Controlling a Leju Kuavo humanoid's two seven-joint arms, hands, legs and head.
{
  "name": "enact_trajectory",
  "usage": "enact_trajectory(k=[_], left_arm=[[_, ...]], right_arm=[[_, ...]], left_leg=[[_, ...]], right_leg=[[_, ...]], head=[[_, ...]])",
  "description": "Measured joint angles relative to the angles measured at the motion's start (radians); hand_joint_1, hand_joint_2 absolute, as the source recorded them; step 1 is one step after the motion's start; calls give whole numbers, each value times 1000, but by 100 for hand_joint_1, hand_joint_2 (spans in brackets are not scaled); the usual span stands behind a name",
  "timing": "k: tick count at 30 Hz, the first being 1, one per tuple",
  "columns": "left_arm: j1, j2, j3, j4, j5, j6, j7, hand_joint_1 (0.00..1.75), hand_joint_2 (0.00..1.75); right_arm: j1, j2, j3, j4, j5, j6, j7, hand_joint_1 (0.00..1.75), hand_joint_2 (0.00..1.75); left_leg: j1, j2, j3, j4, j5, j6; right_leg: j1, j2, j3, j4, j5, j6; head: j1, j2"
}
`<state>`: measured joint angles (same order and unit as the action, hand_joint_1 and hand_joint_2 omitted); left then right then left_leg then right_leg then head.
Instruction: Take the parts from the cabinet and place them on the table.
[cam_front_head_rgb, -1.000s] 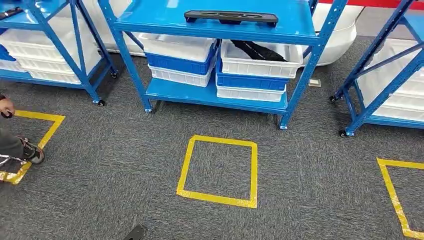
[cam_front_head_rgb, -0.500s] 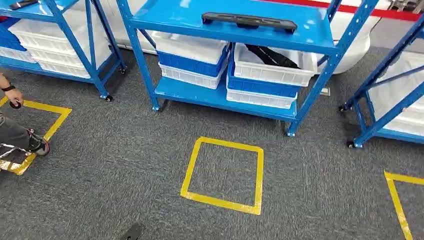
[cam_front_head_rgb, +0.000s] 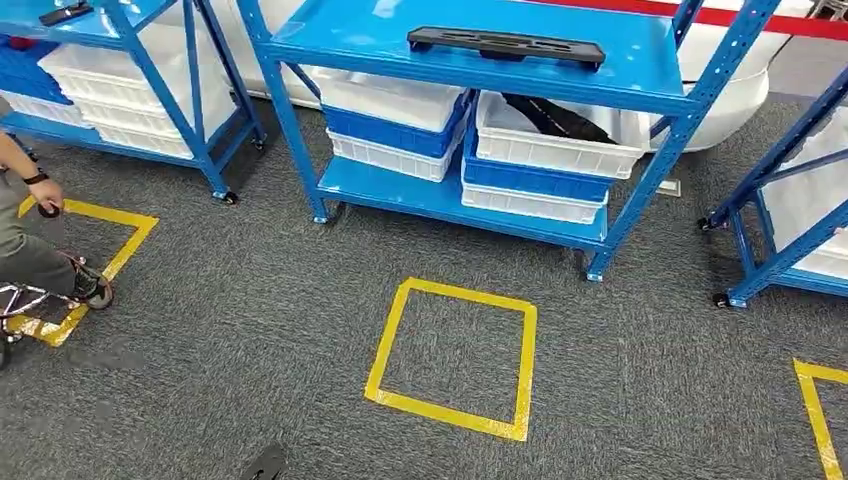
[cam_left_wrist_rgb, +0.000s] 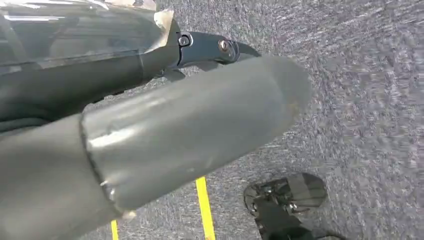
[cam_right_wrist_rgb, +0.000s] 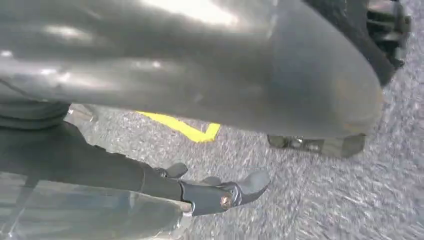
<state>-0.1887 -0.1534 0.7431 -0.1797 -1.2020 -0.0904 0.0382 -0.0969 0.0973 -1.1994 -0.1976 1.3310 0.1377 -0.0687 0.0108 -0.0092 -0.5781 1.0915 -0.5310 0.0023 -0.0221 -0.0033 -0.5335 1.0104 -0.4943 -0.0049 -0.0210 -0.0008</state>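
The long black part (cam_front_head_rgb: 506, 46) lies crosswise along the blue cabinet's (cam_front_head_rgb: 655, 85) top shelf, ahead. Both hands hang over carpet, left hand (cam_left_wrist_rgb: 190, 135) and right hand (cam_right_wrist_rgb: 225, 75) empty, fingers apart.
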Motion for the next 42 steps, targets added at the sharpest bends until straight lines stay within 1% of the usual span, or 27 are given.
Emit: enact_trajectory(k=[2, 3, 4, 6, 8, 10, 13, 15, 16, 18, 20, 22, 23, 24, 25, 26, 28, 29, 31, 33, 35, 36, 37, 39, 40, 41, 42], left_arm=[[2, -1, 0, 0, 0, 0, 0, 0, 0], [3, -1, 0, 0, 0, 0, 0, 0, 0], [4, -1, 1, 0, 0, -2, 0, 0, 0], [4, 0, 2, 0, -1, -2, 1, 0, 0], [4, 1, 3, 0, -2, -2, 1, 0, 0], [2, 3, 3, 0, -3, -1, 1, 0, 0], [4, 2, 4, 0, -4, 0, 2, 0, 0], [4, 2, 5, 0, -4, 1, 3, 0, 0], [1, 2, 6, 0, -4, 1, 2, 0, 0], [-1, 1, 6, 0, -6, 2, 2, 0, 0], [1, -2, 7, 0, -11, 2, 2, 0, 0], [1, -2, 9, 0, -13, 3, 0, 0, 0], [1, -2, 10, 0, -14, 3, 0, 0, 0], [2, 0, 11, 0, -14, 3, 0, 0, 0], [0, 0, 13, 0, -14, 3, 0, 0, 0], [-1, -1, 15, 0, -14, 4, 0, 0, 0], [-4, -1, 15, 0, -16, 4, -1, 0, 0], [-7, -1, 16, 0, -16, 4, -1, 0, 0], [-9, -1, 16, 0, -16, 4, -2, 0, 0], [-9, -3, 16, 0, -16, 3, -2, 0, 0], [-8, -3, 16, 0, -16, 4, -2, 0, 0], [-8, -2, 17, 0, -16, 4, -2, 0, 0], [-8, -2, 18, 0, -16, 5, -1, 0, 0], [-7, 4, 19, 0, -14, 6, -1, 0, 0], [-5, 6, 21, 0, -13, 6, 0, 0, 0], [-5, 5, 24, 0, -13, 6, 0, 0, 0], [-4, 4, 25, 0, -13, 6, 2, 0, 0]], right_arm=[[0, 0, 0, 0, 0, 0, -1, 0, 0], [0, 1, 0, 0, 0, 0, -1, 0, 0], [2, 1, 0, 0, 0, 0, -1, 0, 0], [6, 1, 0, 0, 0, 0, -1, 0, 0], [7, 5, 1, 0, -1, 0, -1, 0, 0], [-1, 7, 1, 0, -2, 0, 0, 0, 0], [0, 9, 1, 0, -2, 0, 1, 0, 0], [-1, 8, 2, 0, -2, 0, -4, 0, 0], [-2, 8, 2, 0, -2, -2, -5, 0, 0], [0, 9, 2, 0, -3, -2, -9, 0, 0], [6, 7, 2, 0, -4, -2, -9, 0, 0], [9, 6, 2, 0, -7, -3, -9, 0, 0], [9, 6, 2, 0, -9, -3, -9, 0, 0], [13, 8, 2, 1, -10, -3, -10, 0, 0], [11, 9, 2, 1, -10, -3, -10, 0, 0], [10, 8, 2, 1, -10, -3, -10, 0, 0], [12, 8, 2, 1, -10, -4, -10, 0, 0], [11, 7, 2, 1, -10, -4, -10, 0, 0], [7, 6, 2, 1, -10, -5, -10, 0, 0], [4, 7, 2, 1, -10, -6, -10, 0, 0], [7, 7, 2, 1, -9, -7, -12, 0, 0], [9, 7, 3, 1, -6, -9, -14, 0, 0], [10, 7, 6, 1, -3, -10, -16, 0, 0], [13, 11, 10, 2, 0, -10, -16, 0, 0], [6, 14, 12, 2, 2, -10, -16, 0, 0], [1, 13, 16, 2, 3, -10, -15, 0, 0], [2, 14, 19, 2, 4, -10, -13, 0, 0]], left_leg=[[1, 5, -100, 169, -63, -9], [1, 6, -149, 234, -74, -11], [1, 6, -176, 252, -60, -9], [0, 6, -162, 156, 41, 1], [-9, 10, -101, -29, 156, 27], [-21, 15, -85, -47, 120, 37], [-25, 8, -61, -73, 108, 57], [-15, 4, -18, -98, 103, 66], [-14, 4, -9, -102, 96, 71], [-12, 0, 11, -103, 75, 69], [-9, -9, 43, -103, 50, 63], [-2, -14, 80, -103, 24, 53], [0, -14, 99, -102, 8, 45], [-1, -13, 97, -102, -7, 36], [-4, -13, 122, -88, -28, 30], [-8, -11, 114, -96, -37, 20], [-3, -10, 140, -88, -34, 11], [2, -9, 129, -61, -31, 8], [5, 1, 53, 67, -30, 1], [7, 2, -49, 194, -100, -8], [7, 3, -112, 222, -140, -8], [7, 3, -122, 194, -126, -5], [5, 5, -117, 135, -82, 3], [-10, 13, -99, -16, 94, 38], [-21, 2, -105, -20, 113, 48], [-24, -1, -93, -37, 105, 47], [-24, 4, -85, -49, 108, 50]], right_leg=[[3, -1, 14, 0, -14, -10], [4, -1, 23, 0, -23, -11], [6, 0, 33, 0, -32, -10], [7, 2, 64, 0, -54, -8], [7, 3, 83, -6, -80, -4], [18, 3, 85, -12, -91, 10], [18, -1, 128, -25, -78, 30], [18, 1, 80, 66, -79, 32], [15, 2, 24, 151, -82, 31], [12, 3, -78, 267, -138, 27], [7, 3, -126, 268, -172, 35], [-3, 2, -120, 162, -118, 64], [-10, 2, -109, 85, -51, 89], [-16, -3, -106, 33, 49, 114], [-10, -13, -112, 19, 55, 95], [-2, -9, -92, 28, 49, 62], [-6, -5, -83, 25, 40, 31], [-9, 0, -65, 21, 34, 19], [-6, -1, -43, 19, 19, -5], [-1, 2, -24, 19, -2, -10], [2, 5, 1, 19, -23, -10], [3, 6, 16, 19, -35, -9], [5, 7, 35, 19, -48, -8], [5, 8, 51, 13, -70, -5], [14, 14, 74, 14, -79, 5], [13, 14, 71, 3, -87, 12], [17, 15, 96, -6, -81, 18]], head=[[0, 0], [1, 0], [1, 0], [1, 0], [1, 0], [7, 0], [3, 0], [4, 0], [5, 0], [8, 0], [7, 0], [8, 0], [8, 0], [14, 0], [14, 0], [14, 0], [6, 0], [1, 0], [-1, 0], [-1, 0], [-1, 0], [-1, 0], [-2, 0], [0, 0], [1, 0], [-4, 0], [-7, 0]])
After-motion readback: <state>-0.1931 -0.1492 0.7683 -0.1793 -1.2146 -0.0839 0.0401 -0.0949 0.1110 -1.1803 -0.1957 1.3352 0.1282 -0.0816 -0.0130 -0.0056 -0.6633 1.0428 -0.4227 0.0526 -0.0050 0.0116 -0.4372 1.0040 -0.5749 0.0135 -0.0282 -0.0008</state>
